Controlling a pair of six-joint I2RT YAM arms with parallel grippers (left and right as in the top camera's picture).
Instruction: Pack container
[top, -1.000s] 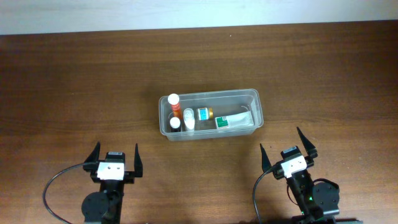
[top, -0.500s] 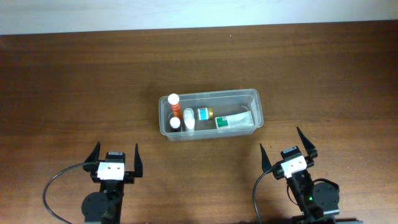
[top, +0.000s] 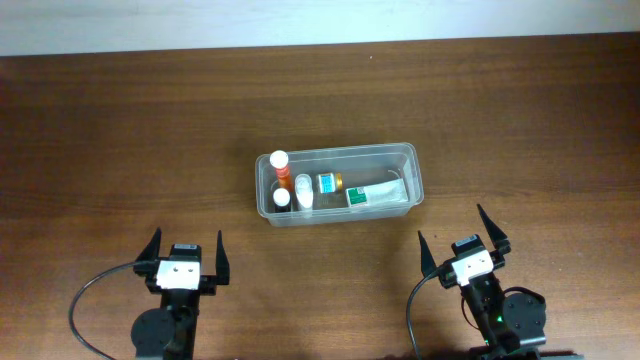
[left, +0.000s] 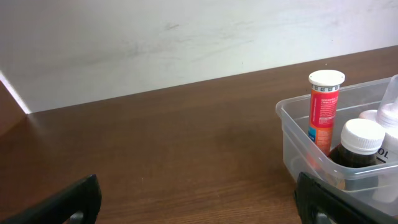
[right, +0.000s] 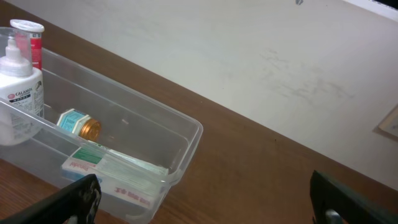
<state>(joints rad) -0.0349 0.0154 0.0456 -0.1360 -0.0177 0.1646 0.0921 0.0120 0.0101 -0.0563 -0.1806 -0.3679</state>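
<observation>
1. Only the overhead view shows both arms. The left end effector (top: 188, 240) and the right end effector (top: 450, 222) sit near the front of the tabletop (top: 120, 150), fingers spread wide, holding nothing.
2. The left wrist view shows an orange tube (left: 324, 109) upright beside a dark white-capped bottle (left: 360, 146). The right wrist view shows a white pump bottle (right: 17, 106), an amber jar (right: 78, 123) on its side and a white-and-green box (right: 112, 171) lying flat.
3. The container (top: 350, 149) is clear, rectangular, round-cornered and open-topped. It sits mid-tabletop, well apart from both arms.
4. Nothing has moved since a second ago.
</observation>
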